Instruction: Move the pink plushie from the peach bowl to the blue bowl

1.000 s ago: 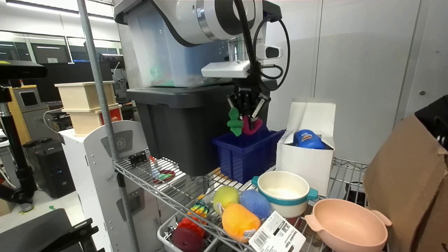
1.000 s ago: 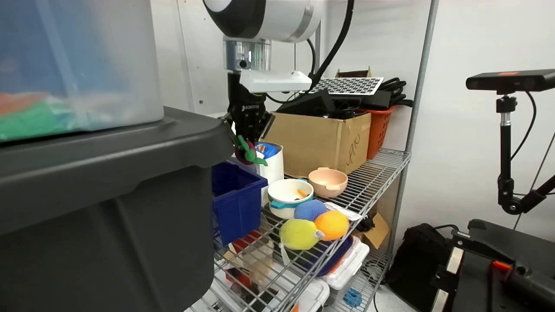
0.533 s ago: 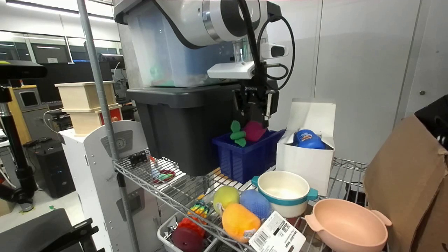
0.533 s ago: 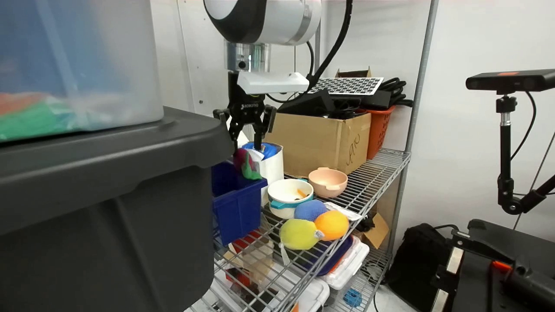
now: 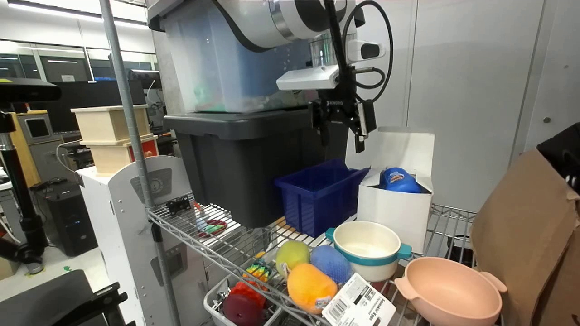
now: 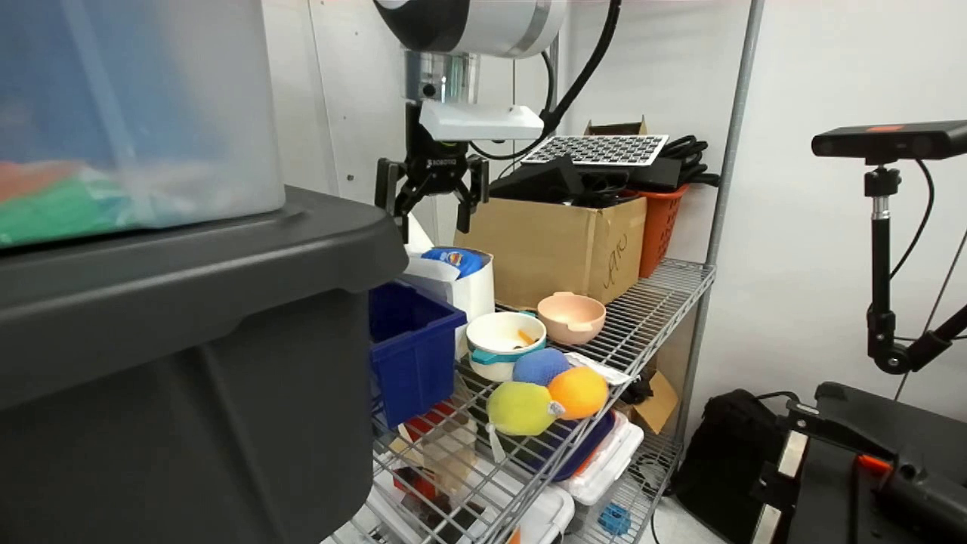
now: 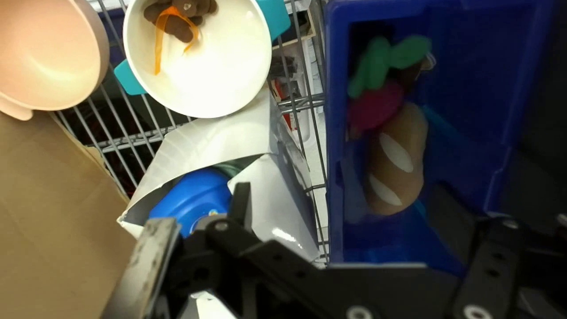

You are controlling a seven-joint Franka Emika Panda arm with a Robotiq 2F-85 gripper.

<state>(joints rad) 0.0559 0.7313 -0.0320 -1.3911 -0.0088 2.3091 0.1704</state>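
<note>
Pink plushie (image 7: 376, 106) newly inside dark-blue crate (image 5: 317, 206)

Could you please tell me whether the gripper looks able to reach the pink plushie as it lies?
Probably yes: the gripper hangs open, higher than the blue crate, and in the wrist view nothing covers the pink plushie inside. The crate's wall and the tan toy, both close by, may leave little room.
</note>
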